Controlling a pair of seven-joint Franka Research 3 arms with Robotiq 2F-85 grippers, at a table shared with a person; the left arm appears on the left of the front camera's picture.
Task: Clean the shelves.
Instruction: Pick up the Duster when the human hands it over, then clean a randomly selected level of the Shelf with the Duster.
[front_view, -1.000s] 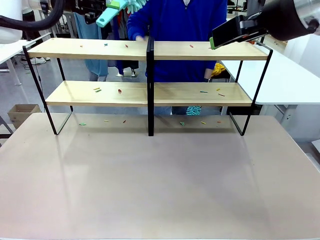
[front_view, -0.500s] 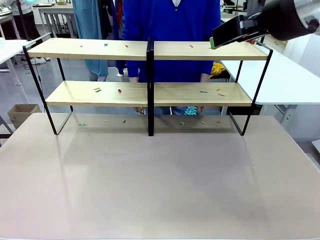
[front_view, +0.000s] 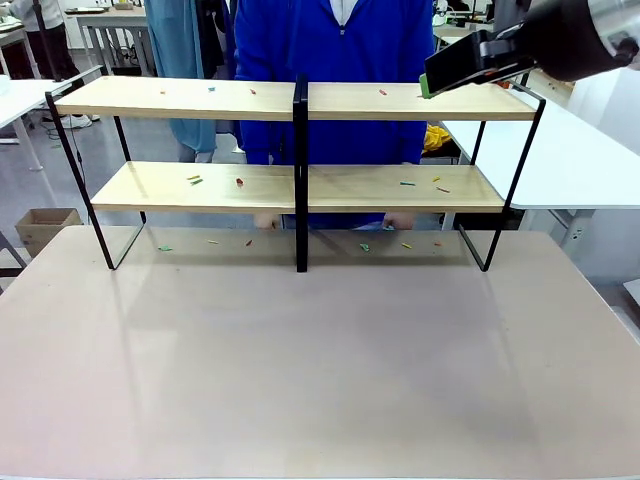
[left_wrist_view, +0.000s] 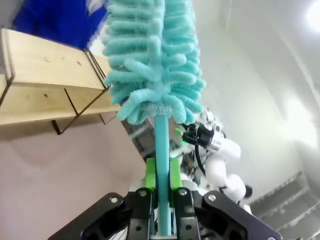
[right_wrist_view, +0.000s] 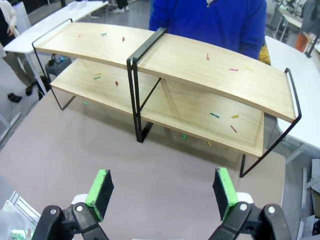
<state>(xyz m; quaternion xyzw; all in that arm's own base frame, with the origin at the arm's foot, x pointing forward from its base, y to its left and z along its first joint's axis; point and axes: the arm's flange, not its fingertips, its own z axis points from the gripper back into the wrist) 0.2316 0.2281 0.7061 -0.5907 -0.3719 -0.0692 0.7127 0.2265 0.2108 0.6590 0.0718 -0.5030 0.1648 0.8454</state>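
The shelves (front_view: 300, 100) stand across the far half of the tabletop: four light-wood boards on a black frame with a central post. Small coloured scraps (front_view: 195, 180) lie on the boards and on the table beneath them. In the left wrist view my left gripper (left_wrist_view: 161, 172) is shut on the handle of a teal fluffy duster (left_wrist_view: 152, 60), held high with the shelves (left_wrist_view: 45, 75) below. My right gripper (front_view: 428, 86) hovers by the top board's right end. From its own wrist it is open (right_wrist_view: 161, 194), well above the shelves (right_wrist_view: 175, 65), with nothing between its pads.
A person in a blue top (front_view: 330, 50) stands right behind the shelves, hands (front_view: 265, 222) low at the table's far edge. White tables (front_view: 570, 160) flank the right and left. The brownish tabletop (front_view: 320, 360) spreads in front.
The duster and left arm have risen out of the front view's top left. The person has stepped up to the shelves and lowered both hands behind them. The right gripper has stayed put.
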